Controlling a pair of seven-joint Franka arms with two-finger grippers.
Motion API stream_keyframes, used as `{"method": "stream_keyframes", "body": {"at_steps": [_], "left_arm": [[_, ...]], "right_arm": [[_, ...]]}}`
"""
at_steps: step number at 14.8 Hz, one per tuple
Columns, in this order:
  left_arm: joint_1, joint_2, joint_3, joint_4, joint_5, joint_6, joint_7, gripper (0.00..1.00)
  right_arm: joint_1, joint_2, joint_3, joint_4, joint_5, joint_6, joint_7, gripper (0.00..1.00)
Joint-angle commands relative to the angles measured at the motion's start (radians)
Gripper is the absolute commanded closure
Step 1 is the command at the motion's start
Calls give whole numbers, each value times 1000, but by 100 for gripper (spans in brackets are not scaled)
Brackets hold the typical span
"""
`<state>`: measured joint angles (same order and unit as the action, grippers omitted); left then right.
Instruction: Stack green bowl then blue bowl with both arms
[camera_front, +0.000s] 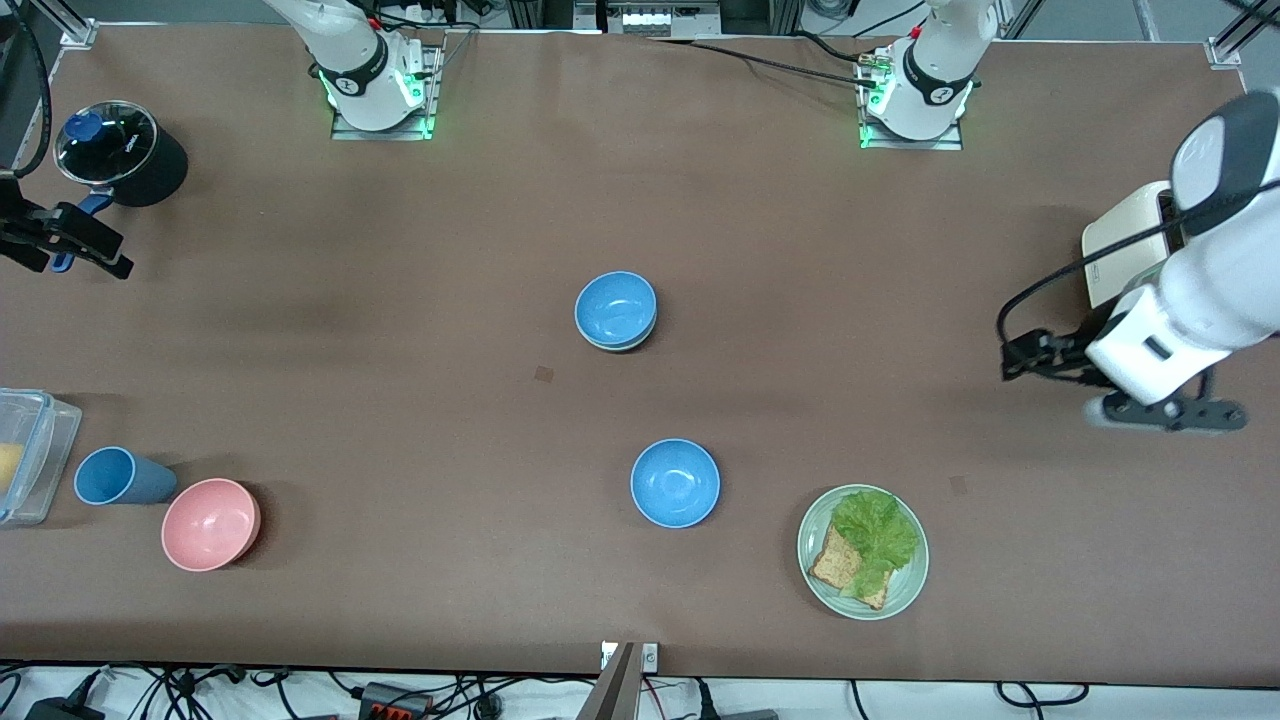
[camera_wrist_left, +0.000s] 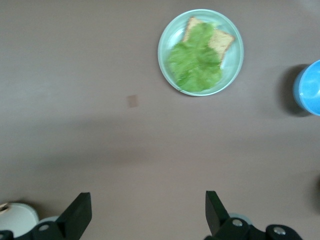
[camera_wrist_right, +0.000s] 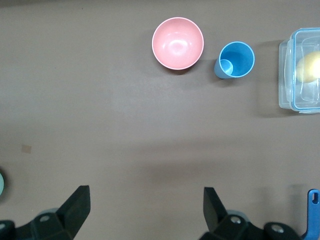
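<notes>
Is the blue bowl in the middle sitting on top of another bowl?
Yes. The blue bowl sits nested in another bowl; a pale greenish rim shows beneath its edge, probably the green bowl.

Even overhead light — soft shadows, lettuce slightly blurred.

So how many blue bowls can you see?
2. One blue bowl sits mid-table, nested on a paler bowl; the other blue bowl sits nearer the camera, beside the lettuce plate.

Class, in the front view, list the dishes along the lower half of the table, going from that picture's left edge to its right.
Clear container → blue cup → pink bowl → lone blue bowl → green plate with lettuce and bread.
</notes>
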<state>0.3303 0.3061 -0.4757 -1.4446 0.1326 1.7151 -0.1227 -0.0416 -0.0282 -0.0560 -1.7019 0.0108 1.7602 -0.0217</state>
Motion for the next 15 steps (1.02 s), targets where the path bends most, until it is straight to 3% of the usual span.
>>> {"method": "stream_keyframes", "body": {"at_steps": [1, 3, 15], "left_arm": [[-169, -137, 253, -114, -59, 11, 66, 0], [-233, -165, 363, -164, -112, -3, 81, 0], [-231, -163, 353, -143, -134, -3, 81, 0]], "right_arm": [[-1, -16, 4, -2, -14, -15, -26, 0], [0, -15, 4, -4, -15, -16, -26, 0], [5, -7, 5, -4, -15, -16, -26, 0]]}}
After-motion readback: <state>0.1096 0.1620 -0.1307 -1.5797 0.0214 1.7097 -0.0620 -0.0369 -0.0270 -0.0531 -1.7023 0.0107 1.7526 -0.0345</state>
